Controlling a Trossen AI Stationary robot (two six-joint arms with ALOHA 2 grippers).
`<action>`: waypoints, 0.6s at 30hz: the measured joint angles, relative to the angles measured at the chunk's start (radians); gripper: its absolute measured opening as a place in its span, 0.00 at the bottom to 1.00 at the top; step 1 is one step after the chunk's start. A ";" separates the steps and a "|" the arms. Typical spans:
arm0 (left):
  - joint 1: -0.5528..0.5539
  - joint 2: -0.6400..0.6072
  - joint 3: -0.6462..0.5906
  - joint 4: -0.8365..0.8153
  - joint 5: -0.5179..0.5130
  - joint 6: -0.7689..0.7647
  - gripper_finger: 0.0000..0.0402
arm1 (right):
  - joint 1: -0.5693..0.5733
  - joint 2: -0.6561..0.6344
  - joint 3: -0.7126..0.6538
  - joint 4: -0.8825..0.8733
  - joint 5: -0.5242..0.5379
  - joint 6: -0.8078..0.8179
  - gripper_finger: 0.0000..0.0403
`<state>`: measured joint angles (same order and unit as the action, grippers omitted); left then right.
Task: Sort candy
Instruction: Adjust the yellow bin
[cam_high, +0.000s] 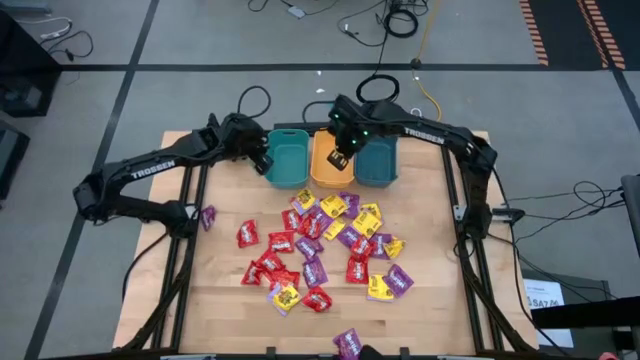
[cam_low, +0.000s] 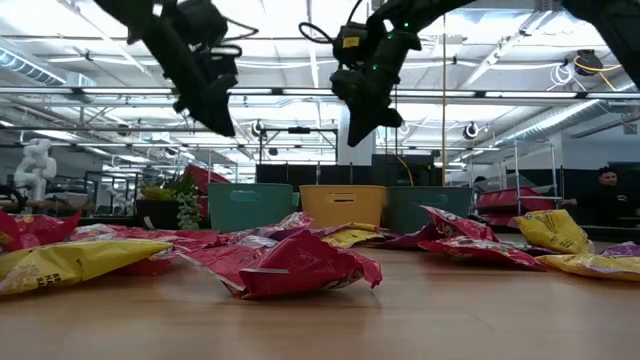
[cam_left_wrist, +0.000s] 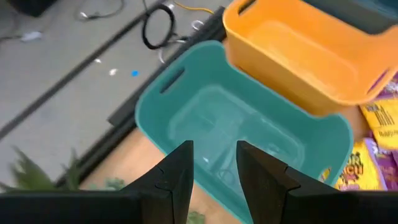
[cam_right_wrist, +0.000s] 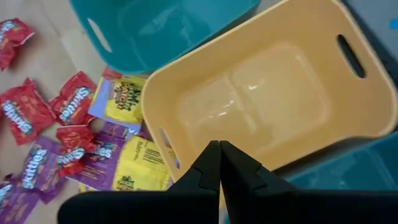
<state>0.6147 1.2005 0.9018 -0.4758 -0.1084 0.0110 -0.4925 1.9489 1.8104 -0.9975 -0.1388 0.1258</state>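
Orange bin seen from above

An empty orange bin (cam_right_wrist: 273, 99) is seen past the right gripper (cam_right_wrist: 219, 163), whose two dark fingers are pressed together. A teal bin (cam_right_wrist: 161, 28) is set beside it. Red, purple and yellow candy packets (cam_right_wrist: 81, 134) are spread on the wooden table (cam_right_wrist: 59, 59).

The high cam looked straight down on the whole table (cam_high: 225, 290). The low cam sat at tabletop level, facing the room across the candy (cam_low: 290, 265). Each wrist cam hung close above a bin: left over the teal bin (cam_left_wrist: 249, 134), right over the orange bin (cam_right_wrist: 261, 93); both caught both.
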 joint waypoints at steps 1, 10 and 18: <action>0.009 -0.003 -0.016 0.022 0.022 0.007 0.33 | -0.005 0.013 0.013 -0.009 -0.011 -0.003 0.00; 0.070 -0.016 -0.060 0.110 0.107 0.056 0.33 | -0.068 0.074 0.050 -0.069 -0.020 -0.015 0.00; 0.087 -0.015 -0.060 0.104 0.107 0.063 0.33 | -0.084 0.114 0.051 0.082 -0.022 -0.052 0.00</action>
<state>0.7019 1.1851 0.8413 -0.3721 -0.0013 0.0736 -0.5766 2.0630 1.8615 -0.9156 -0.1606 0.0734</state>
